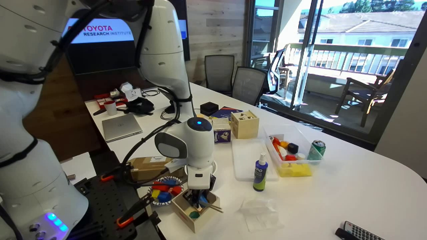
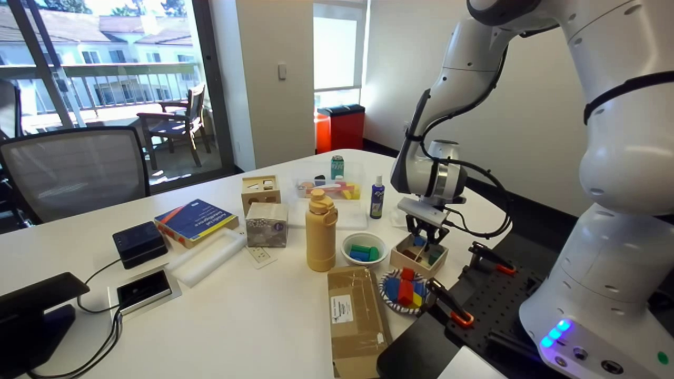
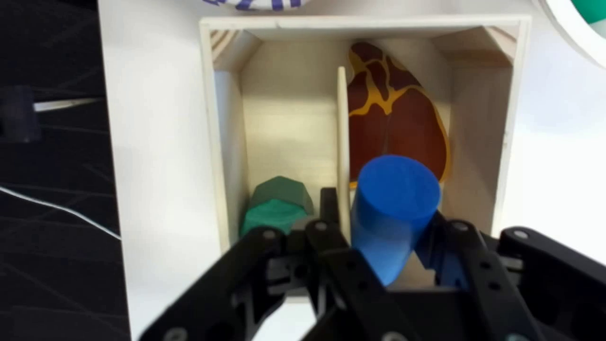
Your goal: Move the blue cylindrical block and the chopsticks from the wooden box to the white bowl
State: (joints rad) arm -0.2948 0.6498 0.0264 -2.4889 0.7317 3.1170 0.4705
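"Inside the gripper (image 3: 381, 222), what is held?"

"It seems to pinch the blue cylindrical block (image 3: 396, 201) and the chopsticks (image 3: 343, 142) together, probably to carry both in one trip."

"Below it?"

"The wooden box (image 3: 480, 118); farther, the white bowl (image 2: 364, 239), perhaps near for short carrying."

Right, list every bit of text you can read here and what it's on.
"TOYOTA RESEARCH INSTITUTE": wall screen
"EXPO": spray bottle
"Artificial Intelligence": blue book
"Kleenex", sideways: tissue box
Too small or blurred to read: finer print on the bottle and book, the cardboard box's label, markings on the green can, the laptop logo, the remote's buttons.
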